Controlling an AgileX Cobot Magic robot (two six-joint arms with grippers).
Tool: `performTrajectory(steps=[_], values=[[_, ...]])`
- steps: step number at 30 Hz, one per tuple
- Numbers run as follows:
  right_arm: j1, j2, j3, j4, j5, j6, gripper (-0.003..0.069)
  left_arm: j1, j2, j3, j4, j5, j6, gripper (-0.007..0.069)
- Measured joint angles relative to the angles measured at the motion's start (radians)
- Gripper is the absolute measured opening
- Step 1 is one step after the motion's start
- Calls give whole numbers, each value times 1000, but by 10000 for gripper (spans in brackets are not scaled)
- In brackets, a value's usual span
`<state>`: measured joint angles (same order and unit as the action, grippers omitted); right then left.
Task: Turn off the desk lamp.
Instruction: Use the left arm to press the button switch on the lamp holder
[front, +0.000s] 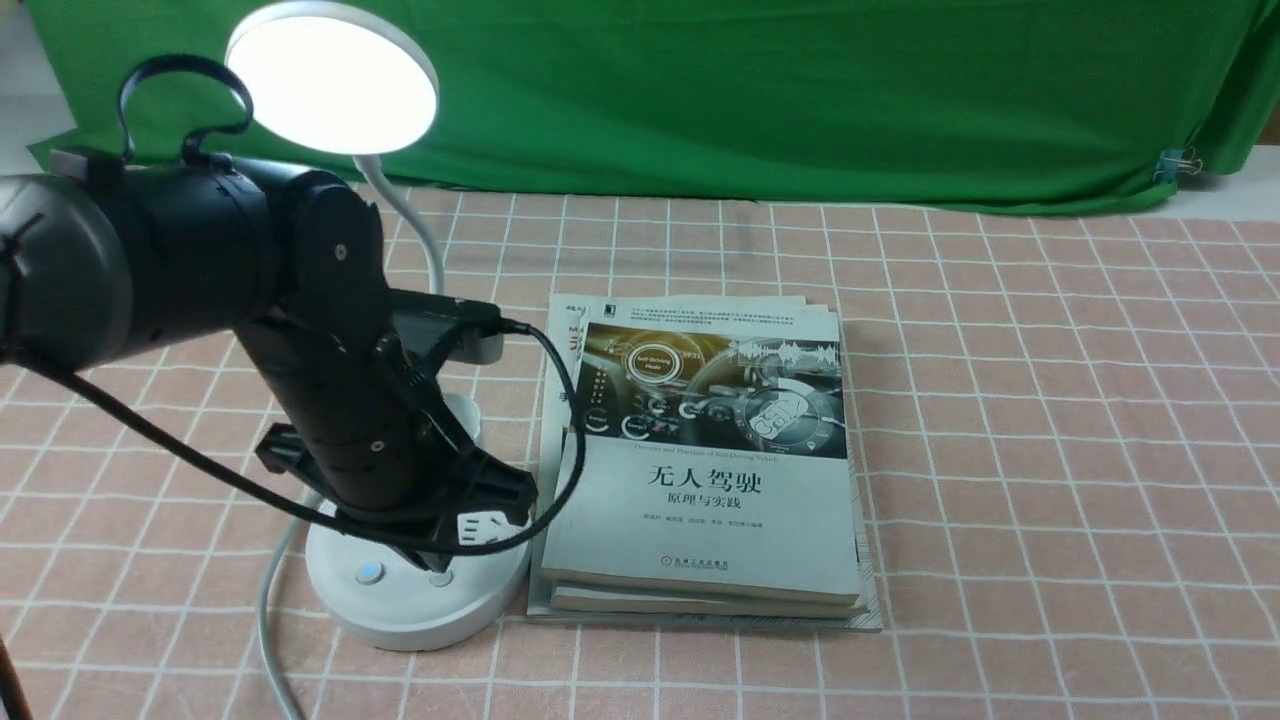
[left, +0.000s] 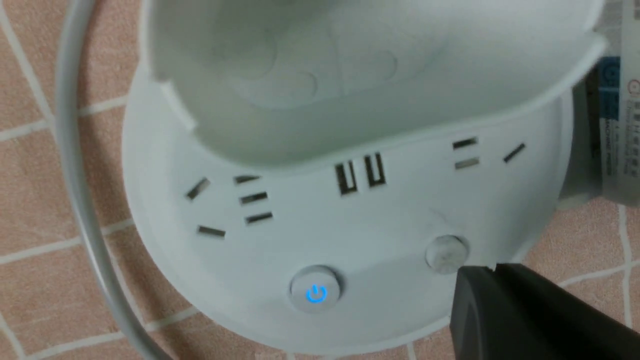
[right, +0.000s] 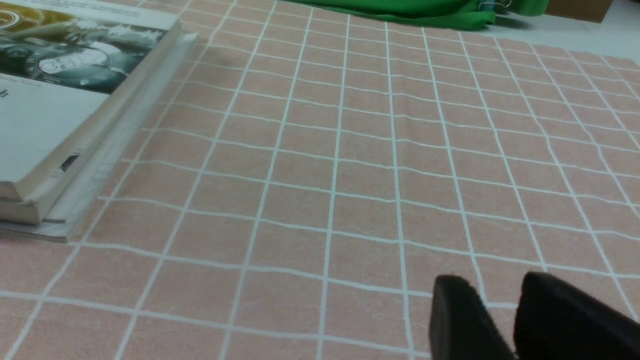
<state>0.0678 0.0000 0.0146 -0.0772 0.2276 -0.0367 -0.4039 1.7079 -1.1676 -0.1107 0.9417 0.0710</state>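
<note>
A pink checked tablecloth (front: 1000, 400) carries the desk lamp (front: 400, 612), a stack of books (front: 700, 530) just beside it, and green cloth (front: 800, 100) behind.

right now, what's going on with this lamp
The left hand is down at the base of the desk lamp, its tip right beside the plain round button, next to the blue-lit power button. The lamp head is lit, so it is not off yet. The right hand sits low over the tablecloth, apart from the lamp, holding nothing.
</note>
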Motion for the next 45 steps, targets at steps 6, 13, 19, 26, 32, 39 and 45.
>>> performTrajectory(steps=[6, 13, 19, 26, 32, 39, 45], values=[[0, 0, 0, 0, 0, 0, 240, -53, 0, -5, 98, 1, -83, 5], [0, 0, 0, 0, 0, 0, 240, -47, 2, -8, 99, -8, -79, 5], [0, 0, 0, 0, 0, 0, 240, -40, 43, -10, 87, -23, -79, 5], [0, 0, 0, 0, 0, 0, 240, -38, 90, -13, 88, -33, -71, 5], [0, 0, 0, 0, 0, 0, 240, -38, 79, -14, 88, -34, -71, 5], [0, 0, 0, 0, 0, 0, 240, -38, -47, -12, 84, -35, -71, 5], [0, 0, 0, 0, 0, 0, 240, -38, -55, 40, 64, -84, -57, 5]])
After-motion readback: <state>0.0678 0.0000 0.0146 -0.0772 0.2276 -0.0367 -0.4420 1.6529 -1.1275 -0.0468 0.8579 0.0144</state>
